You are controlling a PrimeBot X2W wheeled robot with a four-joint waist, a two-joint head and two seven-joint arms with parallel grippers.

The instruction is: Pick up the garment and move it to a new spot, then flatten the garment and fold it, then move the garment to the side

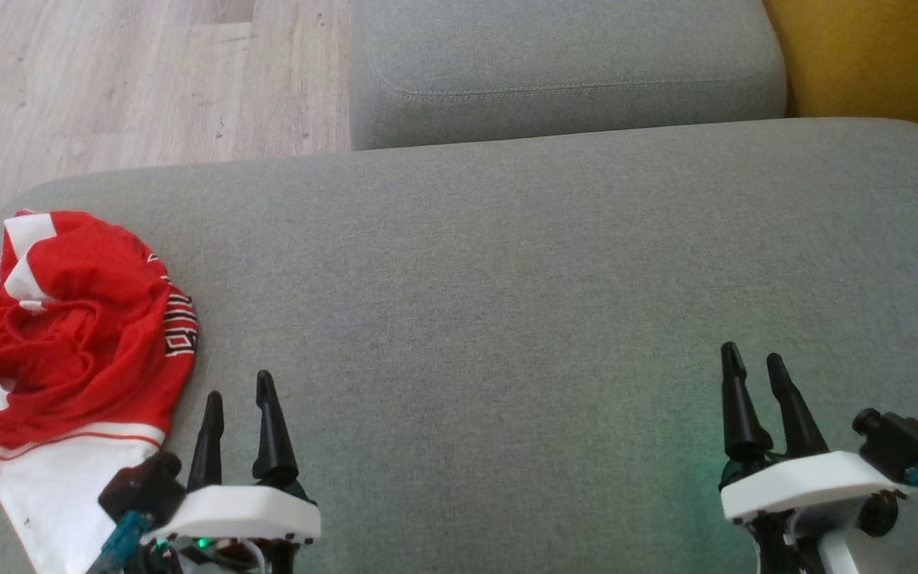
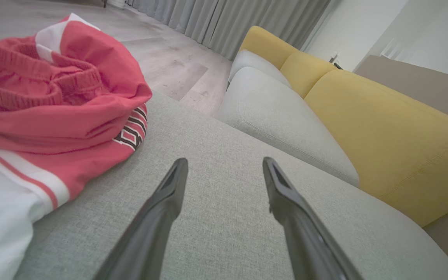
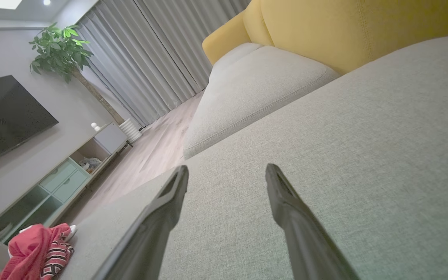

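Both my arms are low over the wide grey seat cushion (image 1: 507, 279), fingers pointing away from me. My left tool (image 1: 240, 385) is released: in its wrist view the two dark fingers stand well apart with bare grey fabric between them, gripping nothing. My right tool (image 1: 752, 352) is released too, its fingers parted over plain cushion and holding nothing.

The garment (image 1: 76, 319) sits bunched in a heap at the far left end of the seat cushion, close to that cushion's edge. It is red with white panels, a white band with a thin red stripe along its near side, and a patch of black-and-white lettering on the side facing the middle of the cushion. In the left wrist view a gathered elastic band shows at the top of the heap. The heap lies just beside my left tool, to its left, and my fingertips are not touching it. My right tool is well apart from it, across the cushion.

Beyond the seat, a second cushion (image 1: 562, 64) lies alongside, a yellow backrest (image 1: 865, 56) rises at the far right, and wooden floor (image 1: 108, 80) shows at the far left.
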